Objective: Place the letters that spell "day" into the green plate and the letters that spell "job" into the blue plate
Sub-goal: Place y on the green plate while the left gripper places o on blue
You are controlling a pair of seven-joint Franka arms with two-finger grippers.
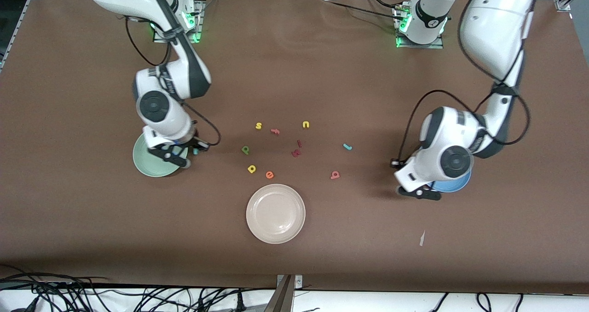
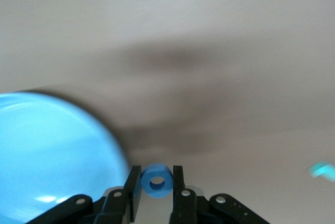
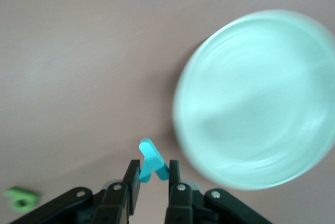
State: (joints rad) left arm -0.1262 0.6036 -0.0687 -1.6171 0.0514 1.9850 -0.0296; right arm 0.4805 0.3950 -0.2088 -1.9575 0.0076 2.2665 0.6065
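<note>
Nearest you on the bench (image 1: 69, 220) lies the beige-white plate (image 1: 275, 213). Farther back, your left gripper (image 2: 157, 181) hangs at the rim of the blue plate (image 2: 47, 156), jaws pinching the blue o (image 2: 156, 180). Between the arms lie the salmon-red b (image 1: 335, 175), yellow a (image 1: 251, 168), dark-green d (image 1: 245, 150) and teal j (image 1: 347, 147). Your right gripper (image 3: 154, 169) pinches the teal y (image 3: 151, 164) just beside the green plate (image 3: 256, 98).
</note>
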